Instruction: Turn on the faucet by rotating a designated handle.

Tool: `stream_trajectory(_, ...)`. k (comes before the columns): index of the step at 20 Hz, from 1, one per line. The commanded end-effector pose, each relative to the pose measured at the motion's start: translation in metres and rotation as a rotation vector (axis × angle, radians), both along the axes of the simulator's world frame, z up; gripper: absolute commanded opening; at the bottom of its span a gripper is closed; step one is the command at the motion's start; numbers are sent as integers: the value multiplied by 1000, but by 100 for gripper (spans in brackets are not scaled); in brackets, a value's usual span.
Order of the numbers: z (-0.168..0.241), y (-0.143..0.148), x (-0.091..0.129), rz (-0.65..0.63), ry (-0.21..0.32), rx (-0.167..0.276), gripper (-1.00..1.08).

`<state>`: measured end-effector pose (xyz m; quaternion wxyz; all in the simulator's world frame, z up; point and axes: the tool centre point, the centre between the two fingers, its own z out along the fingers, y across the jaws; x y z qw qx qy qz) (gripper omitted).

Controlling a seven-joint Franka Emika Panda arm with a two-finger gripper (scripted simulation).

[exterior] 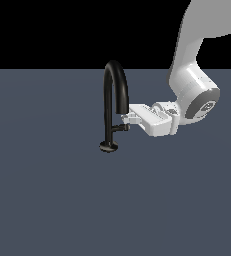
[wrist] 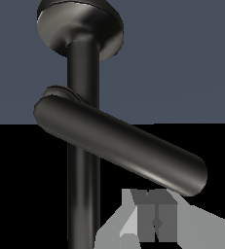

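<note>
Pincer (exterior: 129, 119) sat at the handle (exterior: 121, 128) beside the faucet (exterior: 115, 95), its opening unreadable; best move was a slow push around the stem, avoiding the spout.

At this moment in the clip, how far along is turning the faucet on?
Done: the approach. In the exterior view the gripper has reached the faucet from that view's right, level with the handle. In hand: making contact; the fingertips sit at the handle's end, though whether they touch or clamp it cannot be told. Left: the rotation itself. No water shows, and nothing indicates the handle has turned yet.
</note>
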<state>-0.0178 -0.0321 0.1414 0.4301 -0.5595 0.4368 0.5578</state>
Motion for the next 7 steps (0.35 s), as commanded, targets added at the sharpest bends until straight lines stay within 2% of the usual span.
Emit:
stream_trajectory(1, -25, -3, -12, -4, 23, -1, -100)
stream_trajectory(7, -57, -7, -27, -4, 33, -1, -100)
